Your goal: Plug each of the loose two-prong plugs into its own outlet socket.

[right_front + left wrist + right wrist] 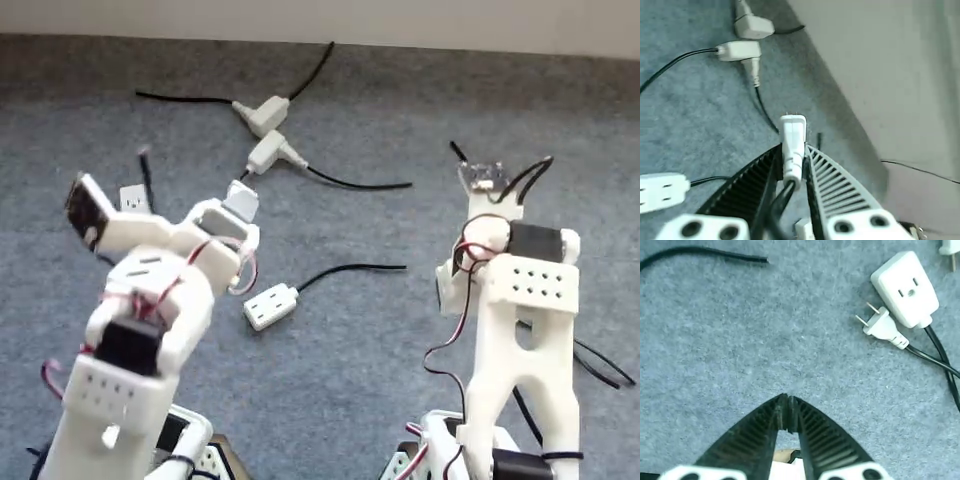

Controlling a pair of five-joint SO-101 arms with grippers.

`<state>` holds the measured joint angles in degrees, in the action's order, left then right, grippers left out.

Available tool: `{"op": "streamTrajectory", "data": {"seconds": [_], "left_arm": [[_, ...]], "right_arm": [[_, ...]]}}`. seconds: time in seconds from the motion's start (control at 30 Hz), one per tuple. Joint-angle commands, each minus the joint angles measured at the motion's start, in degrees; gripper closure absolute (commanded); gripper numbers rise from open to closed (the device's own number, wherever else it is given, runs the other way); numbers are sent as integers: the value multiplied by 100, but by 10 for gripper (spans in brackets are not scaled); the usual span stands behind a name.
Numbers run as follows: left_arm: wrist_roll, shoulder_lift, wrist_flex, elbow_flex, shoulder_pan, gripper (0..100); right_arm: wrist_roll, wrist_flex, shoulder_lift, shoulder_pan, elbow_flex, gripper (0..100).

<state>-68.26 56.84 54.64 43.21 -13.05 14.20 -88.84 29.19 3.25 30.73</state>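
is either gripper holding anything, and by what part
The left gripper clamps a white two-prong plug by its body, prongs free. The right gripper is shut, empty.

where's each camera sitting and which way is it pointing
High view: fixed above the table, looking down over both arms.
Left wrist view: on the left wrist, looking along the left gripper, shut on a white plug.
Right wrist view: on the right wrist, looking down past the shut right gripper at a loose plug.
Shared: high and left wrist views show the outlet strip.

Bright, even light falls on the carpet (380,340), with soft, faint shadows beside the cord (350,268)
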Motion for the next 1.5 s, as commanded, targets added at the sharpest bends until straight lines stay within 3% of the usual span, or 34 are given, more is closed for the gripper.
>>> {"op": "streamTrajectory", "data": {"seconds": [0.0,0.17,0.3,0.63,0.83,0.93,1.13,1.47], "left_arm": [[510,-1692,1442,-1358,92,993],[844,-2905,3341,-2264,92,993],[853,-3099,3903,-2387,92,993],[818,-3099,2963,-1244,4,993],[615,-3099,2365,-778,-725,993],[273,-3099,2321,-752,-866,993],[281,-3143,2242,-532,-848,993],[281,-3099,1363,66,-831,993]], "right_arm": [[35,620,259,75,655,992],[-114,1525,321,75,1613,992],[-536,2202,321,48,2105,992],[-659,3503,321,66,3064,992],[-659,4154,321,66,3468,992],[-659,4242,295,66,3538,992],[-659,4242,277,66,3547,992],[-659,4242,286,75,3547,992]]}}
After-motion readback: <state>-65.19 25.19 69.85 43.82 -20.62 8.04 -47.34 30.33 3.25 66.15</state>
